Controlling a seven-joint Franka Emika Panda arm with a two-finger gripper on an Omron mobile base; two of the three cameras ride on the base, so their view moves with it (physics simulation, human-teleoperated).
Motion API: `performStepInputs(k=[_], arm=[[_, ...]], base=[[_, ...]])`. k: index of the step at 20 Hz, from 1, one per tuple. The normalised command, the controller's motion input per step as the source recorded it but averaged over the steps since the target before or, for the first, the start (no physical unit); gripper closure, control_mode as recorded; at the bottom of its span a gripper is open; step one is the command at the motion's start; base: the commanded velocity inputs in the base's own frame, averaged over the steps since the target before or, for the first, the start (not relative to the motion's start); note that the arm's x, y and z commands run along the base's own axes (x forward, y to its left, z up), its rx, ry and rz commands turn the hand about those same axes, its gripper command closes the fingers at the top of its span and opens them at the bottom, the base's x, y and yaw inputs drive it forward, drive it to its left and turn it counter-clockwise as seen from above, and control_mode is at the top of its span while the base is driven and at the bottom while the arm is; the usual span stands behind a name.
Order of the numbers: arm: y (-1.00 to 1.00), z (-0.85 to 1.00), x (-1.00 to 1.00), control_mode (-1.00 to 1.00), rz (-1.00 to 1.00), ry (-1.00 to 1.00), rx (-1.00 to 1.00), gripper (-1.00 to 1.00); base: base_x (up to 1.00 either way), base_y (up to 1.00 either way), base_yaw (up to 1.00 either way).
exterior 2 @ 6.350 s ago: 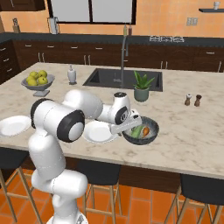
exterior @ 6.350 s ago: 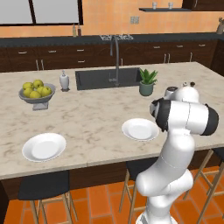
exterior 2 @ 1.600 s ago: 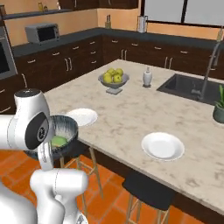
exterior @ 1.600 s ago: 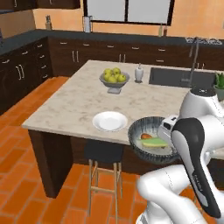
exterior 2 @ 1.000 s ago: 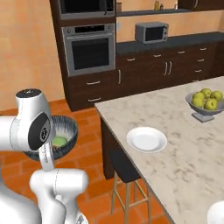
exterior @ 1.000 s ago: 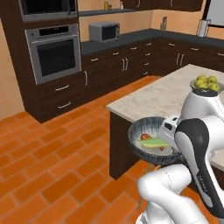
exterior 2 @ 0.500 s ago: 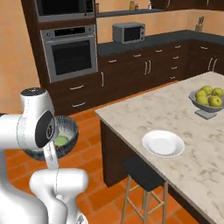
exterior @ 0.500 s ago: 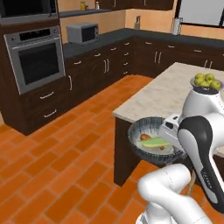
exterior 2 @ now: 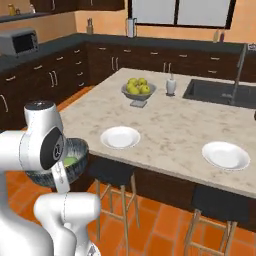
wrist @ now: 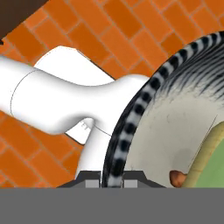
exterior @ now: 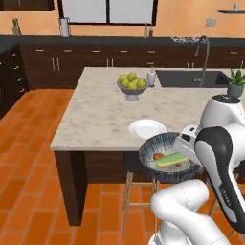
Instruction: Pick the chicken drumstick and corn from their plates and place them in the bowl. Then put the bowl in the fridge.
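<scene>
from the left base view we have the bowl up off the counter, carried out in front of the arm over the orange tile floor, just off the near edge of the island counter. inside it lie the corn and, beside it, the orange-brown chicken drumstick. one empty white plate sits on the counter right behind the bowl. the footed bowl of apples stands further back, near the sink. half a second ago this camera looked at the wall oven and microwave; now it faces the island and windows, so the whole picture has swung. we read that as the base turning, not the things moving. the bowl keeps the same place against the arm.

from the right base view the bowl hangs low at the left, partly hidden by the arm, with a bit of green from the corn showing. both plates are bare on the counter, well apart. so both foods are loaded, and what is left is the trip to the fridge, which we judge still has to be found by more driving.

in the hand view the gripper has its tips pressed close on the bowl's striped rim, pinching it. the drumstick's end and the corn husk peek in at the lower right.
</scene>
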Motion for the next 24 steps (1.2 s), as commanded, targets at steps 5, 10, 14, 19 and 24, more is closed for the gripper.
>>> performStepInputs(k=[5,10,14,19,24], arm=[[0.0,0.0,0.0,1.0,0.0,0.0,0.0,1.0],[0.0,0.0,0.0,1.0,0.0,0.0,0.0,1.0],[0.0,0.0,0.0,1.0,0.0,0.0,0.0,1.0],[0.0,0.0,0.0,1.0,0.0,0.0,0.0,1.0],[0.0,0.0,0.0,1.0,0.0,0.0,0.0,1.0]], base=[[0.0,0.28,-0.96],[0.17,0.33,-0.88],[0.45,0.32,-0.78],[0.58,0.28,-0.75],[1.0,0.02,-0.41]])
